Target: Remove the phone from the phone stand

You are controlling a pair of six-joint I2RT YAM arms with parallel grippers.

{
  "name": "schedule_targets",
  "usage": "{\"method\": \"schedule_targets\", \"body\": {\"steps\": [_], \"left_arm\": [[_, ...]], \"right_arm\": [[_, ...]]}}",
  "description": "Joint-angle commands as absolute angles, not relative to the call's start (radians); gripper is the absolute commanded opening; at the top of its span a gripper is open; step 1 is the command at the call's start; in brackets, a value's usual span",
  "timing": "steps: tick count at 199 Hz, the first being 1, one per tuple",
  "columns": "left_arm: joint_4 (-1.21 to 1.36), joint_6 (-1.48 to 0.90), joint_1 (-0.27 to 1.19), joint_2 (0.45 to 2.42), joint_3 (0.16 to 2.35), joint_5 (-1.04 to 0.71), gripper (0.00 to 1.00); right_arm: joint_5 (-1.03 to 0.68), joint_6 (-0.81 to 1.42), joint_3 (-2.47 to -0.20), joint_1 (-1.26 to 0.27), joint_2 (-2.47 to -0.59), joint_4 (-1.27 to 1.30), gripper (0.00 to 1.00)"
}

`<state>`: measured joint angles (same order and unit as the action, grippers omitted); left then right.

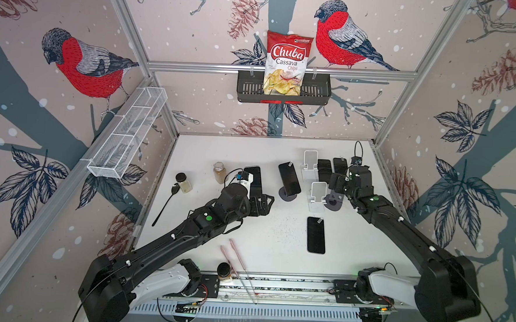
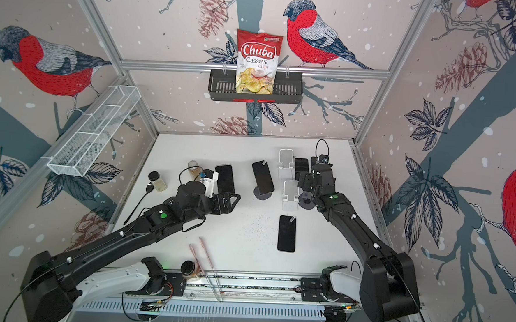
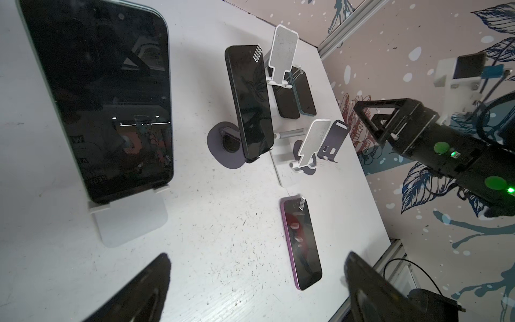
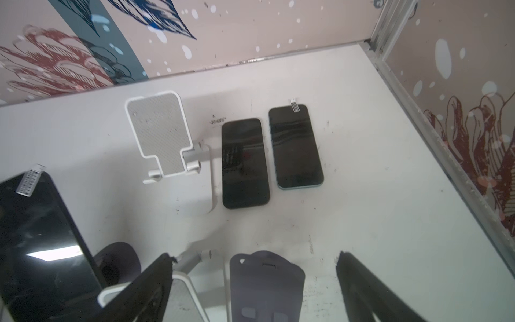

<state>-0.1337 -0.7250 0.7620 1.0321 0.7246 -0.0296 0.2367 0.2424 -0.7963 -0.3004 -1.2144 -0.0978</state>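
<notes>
The left gripper (image 3: 256, 278) and right gripper (image 4: 255, 255) are seen spread wide and empty, the right over a bare stand (image 4: 266, 287), while a phone (image 1: 289, 178) is propped on a round-based stand (image 1: 285, 197) mid-table and a second phone (image 3: 106, 97) on a white stand (image 3: 131, 220) near the left.

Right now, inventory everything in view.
Glass-screened phones: 5, black, two propped centre, three flat right.
Plastic phone stands: 3, white, one loaded, two empty.
Round-base stands: 2, dark grey, one loaded, one empty.
Lidded jars: 3, clear, two left, one front.
Long spoon: 1, black, left.
Thin sticks: 2, pink, front.
Slotted basket: 1, black, back wall.
Chip bag: 1, red-white, inside basket.
Wire shelf: 1, white, left wall.
Left gripper: 1, black, open.
Right gripper: 1, black, open.
</notes>
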Motion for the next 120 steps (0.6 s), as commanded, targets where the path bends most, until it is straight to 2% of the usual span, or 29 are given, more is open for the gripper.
{"method": "schedule_targets", "body": {"steps": [1,120], "left_arm": [[-0.118,-0.710,0.760,1.029,0.733,-0.026,0.96],[-0.170,-0.743,0.759,1.014,0.746,0.040,0.96]], "right_arm": [[0.253,0.257,-0.812,-0.308,-1.195,-0.126,0.93],[0.278,0.235,-0.895,-0.414,-1.212,-0.171,0.93]]}}
